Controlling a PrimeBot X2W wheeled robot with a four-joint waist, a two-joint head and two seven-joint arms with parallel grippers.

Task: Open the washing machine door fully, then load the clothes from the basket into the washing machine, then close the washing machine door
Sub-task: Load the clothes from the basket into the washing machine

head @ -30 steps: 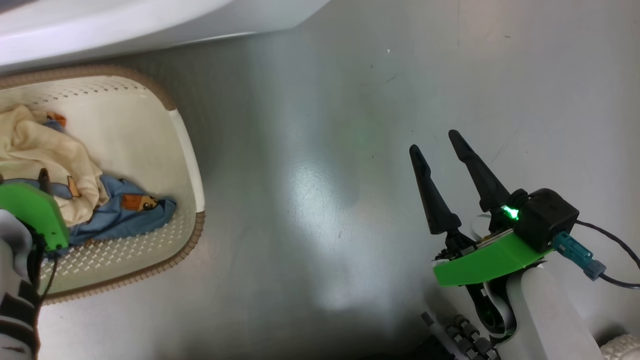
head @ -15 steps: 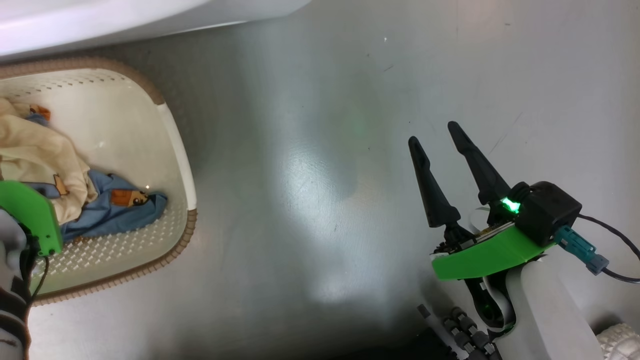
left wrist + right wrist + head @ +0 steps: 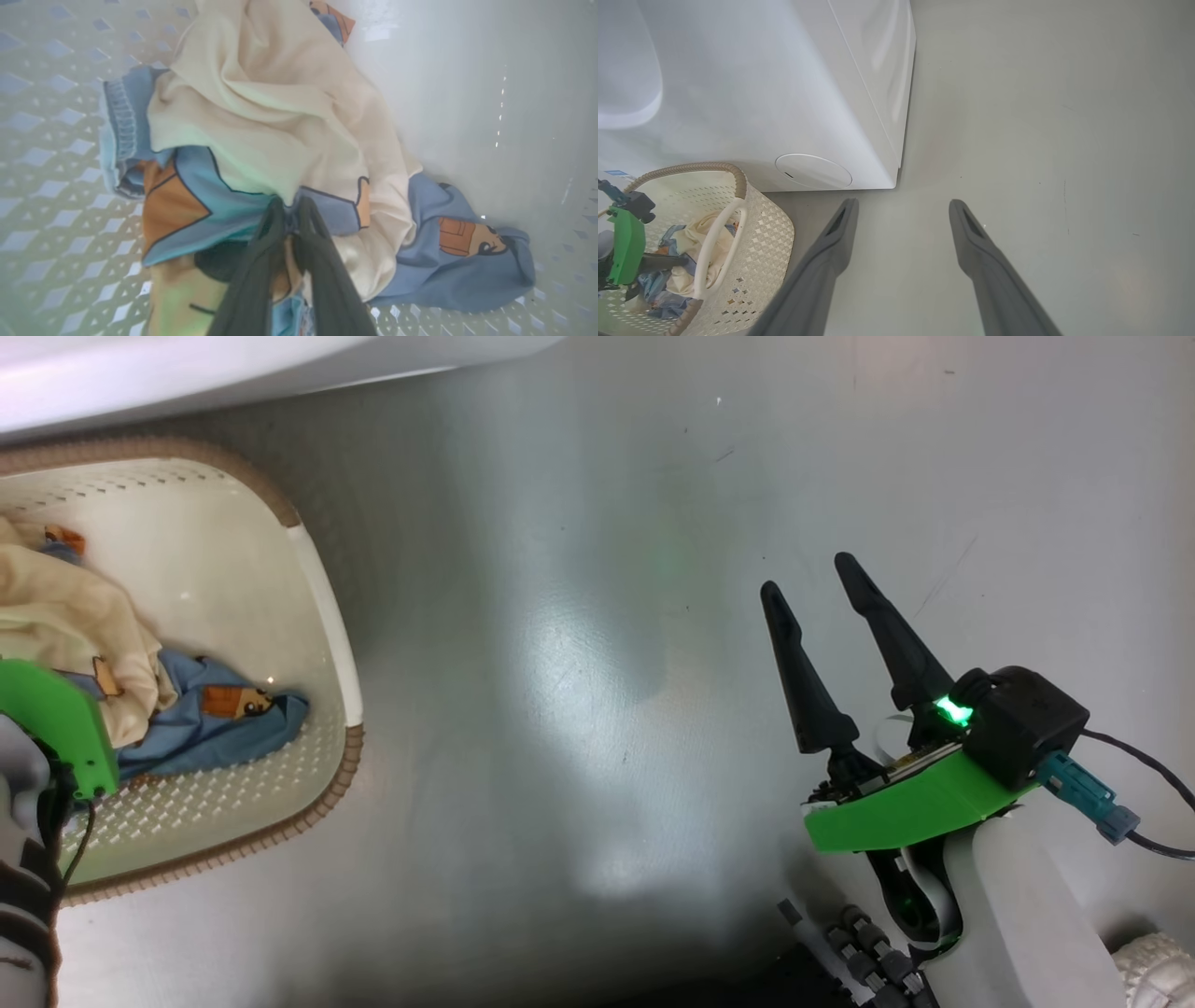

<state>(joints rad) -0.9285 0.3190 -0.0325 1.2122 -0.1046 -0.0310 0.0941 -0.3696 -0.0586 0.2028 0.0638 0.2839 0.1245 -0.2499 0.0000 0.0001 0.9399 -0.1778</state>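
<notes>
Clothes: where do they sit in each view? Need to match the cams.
Head view: clothes lower left, inside the basket.
Left wrist view: clothes centre, on the basket's perforated floor.
Right wrist view: clothes lower left, inside the basket.
Shared landmark: the basket's perforated cream wall.
</notes>
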